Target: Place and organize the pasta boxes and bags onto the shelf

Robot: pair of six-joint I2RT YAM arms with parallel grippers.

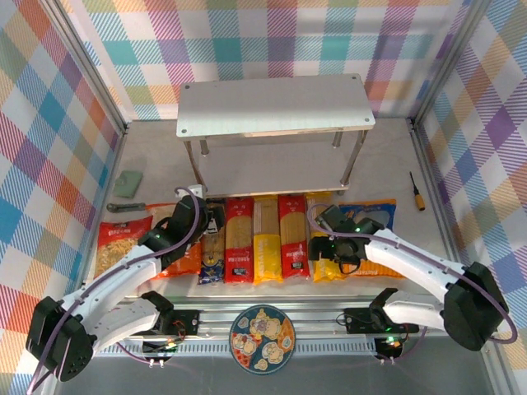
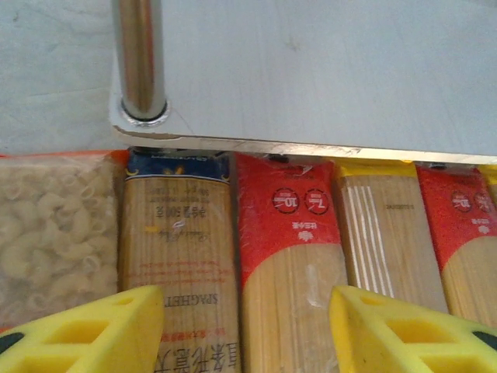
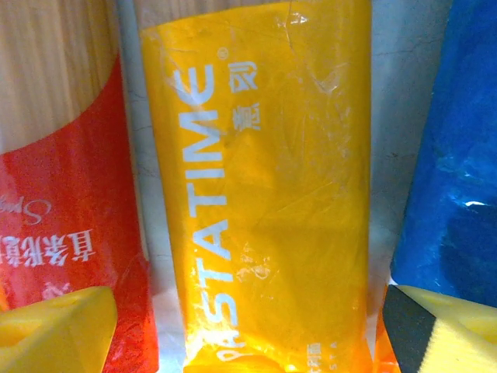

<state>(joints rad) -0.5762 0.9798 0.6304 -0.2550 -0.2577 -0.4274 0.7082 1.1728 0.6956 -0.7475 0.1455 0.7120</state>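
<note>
Row of pasta boxes [image 1: 255,239] flat on the table [image 1: 395,164] just in front of the shelf [image 1: 272,103], long axes running from the arm bases toward it; right gripper [image 3: 248,334] directly above the rightmost yellow pack [image 3: 256,194], jaws wide apart across its width, gripping nothing; left gripper [image 2: 245,326] partly open and empty above the tan-brown pack [image 2: 175,249] and the neighbouring red pack [image 2: 287,256]; right arm judged closer to a grasp.

Bright, even light from above; the shelf [image 1: 276,105] casts a soft shadow, and wrist views look slightly blurred.
</note>
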